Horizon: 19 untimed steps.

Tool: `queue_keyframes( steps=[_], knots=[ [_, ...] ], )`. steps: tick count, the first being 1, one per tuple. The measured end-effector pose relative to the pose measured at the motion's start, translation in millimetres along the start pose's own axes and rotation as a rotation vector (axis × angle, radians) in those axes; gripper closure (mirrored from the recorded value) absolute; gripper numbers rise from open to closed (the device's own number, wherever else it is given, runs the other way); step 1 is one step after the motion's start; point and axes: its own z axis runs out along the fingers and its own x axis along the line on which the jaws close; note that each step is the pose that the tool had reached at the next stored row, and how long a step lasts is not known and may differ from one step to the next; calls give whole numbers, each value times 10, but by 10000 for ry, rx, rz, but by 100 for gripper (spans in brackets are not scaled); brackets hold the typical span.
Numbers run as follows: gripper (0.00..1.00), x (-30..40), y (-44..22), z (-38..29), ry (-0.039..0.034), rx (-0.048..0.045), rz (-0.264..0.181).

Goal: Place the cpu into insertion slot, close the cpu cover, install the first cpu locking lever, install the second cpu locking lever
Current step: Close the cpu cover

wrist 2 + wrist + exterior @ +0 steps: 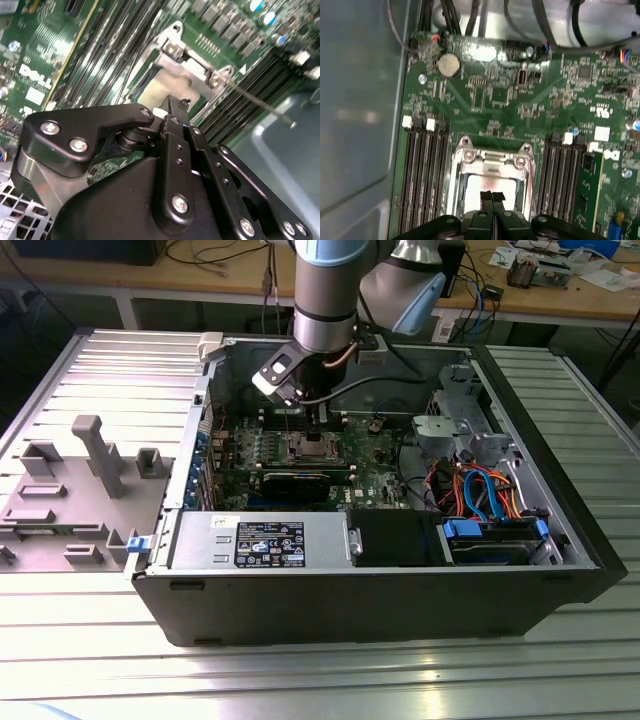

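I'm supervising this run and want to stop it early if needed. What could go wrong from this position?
1. The shut gripper hangs right above the cpu, which shows through the cpu cover; a push down could scratch or stress the chip.
2. A thin locking lever juts out, apparently unlatched; the gripper may slip off it.
3. Memory slots flank the cover closely, so the broad gripper body could strike them.

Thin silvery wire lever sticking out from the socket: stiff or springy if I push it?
Probably springy: the thin silvery wire lever is long and slender, anchored at one end. Its smooth bare metal may slip off the gripper.
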Motion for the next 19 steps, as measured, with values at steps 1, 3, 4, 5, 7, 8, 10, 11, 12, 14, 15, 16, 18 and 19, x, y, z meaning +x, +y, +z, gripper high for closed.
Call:
queue_keyframes(
  steps=[1, 3, 4, 5, 7, 8, 10, 11, 12, 14, 15, 16, 18, 19],
  knots=[
    [89, 4, -27, 14, 2, -1, 1],
    [89, 6, -61, 29, 0, 0, 1],
    [89, 8, -78, 38, 0, 1, 0],
    [89, 10, -91, 45, -1, 1, 1],
    [89, 15, -108, 54, 1, -1, 30],
    [89, 18, -120, 57, -1, 0, 75],
    [89, 20, -134, 62, 1, -1, 84],
    [89, 21, -147, 68, 1, -1, 77],
    [89, 23, -165, 74, 2, 0, 58],
    [89, 25, -181, 84, 3, -1, 27],
    [89, 25, -184, 88, 3, -3, 18],
    [89, 26, -187, 96, 3, -5, 7],
    [89, 25, -190, 119, 2, -5, -11],
    [89, 25, -191, 132, 2, -5, -15]
  ],
)
